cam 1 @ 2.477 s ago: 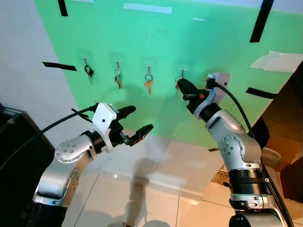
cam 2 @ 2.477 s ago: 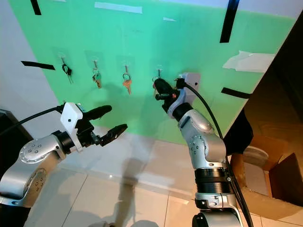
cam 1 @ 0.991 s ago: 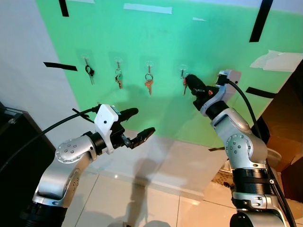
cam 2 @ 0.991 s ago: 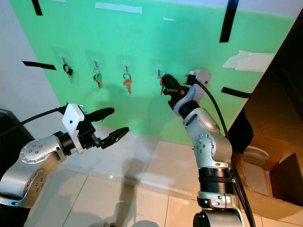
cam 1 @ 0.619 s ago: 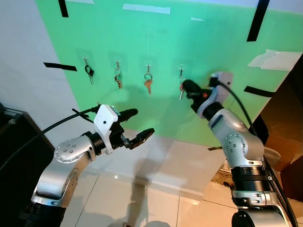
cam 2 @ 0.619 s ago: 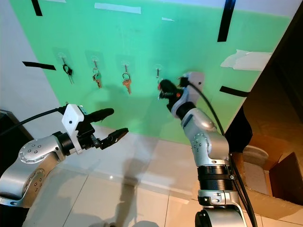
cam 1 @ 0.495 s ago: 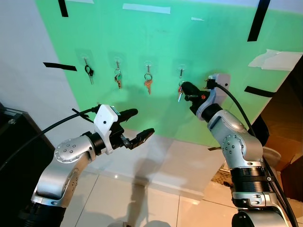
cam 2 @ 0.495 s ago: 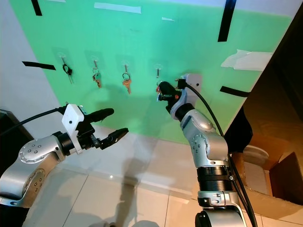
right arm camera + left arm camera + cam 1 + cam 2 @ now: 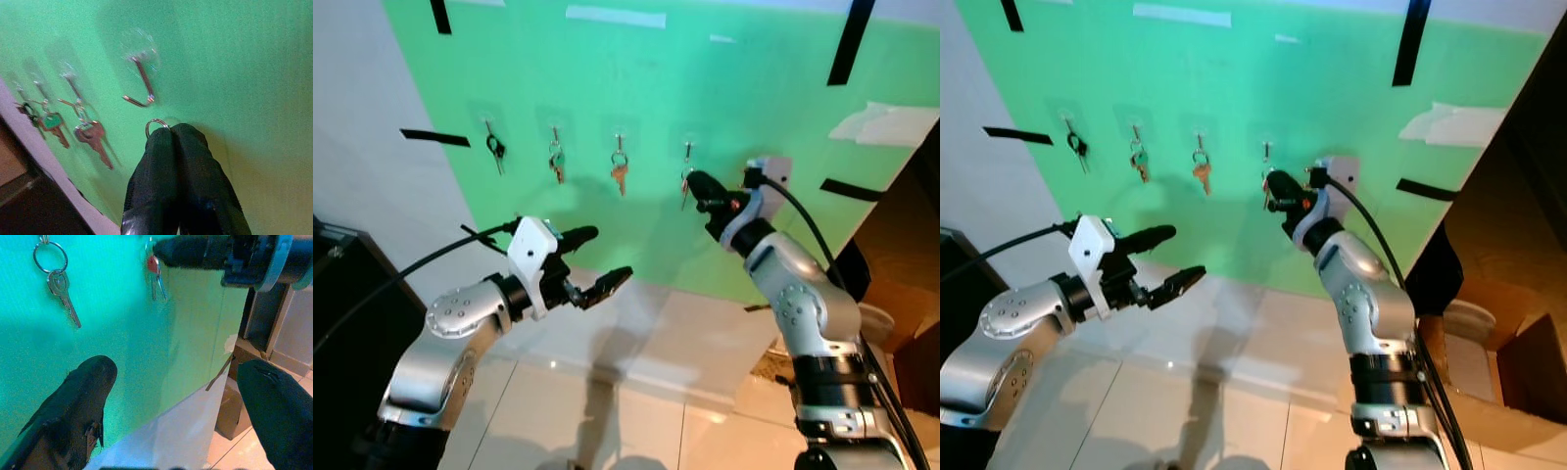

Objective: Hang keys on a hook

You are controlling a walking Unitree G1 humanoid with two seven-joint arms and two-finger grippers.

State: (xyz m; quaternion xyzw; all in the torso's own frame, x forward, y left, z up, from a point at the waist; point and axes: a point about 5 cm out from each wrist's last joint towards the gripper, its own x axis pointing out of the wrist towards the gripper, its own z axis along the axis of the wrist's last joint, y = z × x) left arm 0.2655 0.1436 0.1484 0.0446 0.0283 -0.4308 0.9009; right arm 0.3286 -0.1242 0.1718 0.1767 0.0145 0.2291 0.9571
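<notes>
Four slim metal hooks [image 9: 140, 87] line the smooth green board [image 9: 754, 108], three already carrying keys, while the right tool [image 9: 171, 129], pinched closed on a thin-ringed key set [image 9: 155, 124], sits just beside the fourth; the left tool [image 9: 599, 259] gapes empty.

Staged test corner inside a home: green board [image 9: 744, 108] taped to a white wall [image 9: 372, 196] with black tape strips [image 9: 434, 138], row of adhesive hooks [image 9: 687, 149], tiled floor [image 9: 607, 421], cardboard box [image 9: 1518, 343] at right.
</notes>
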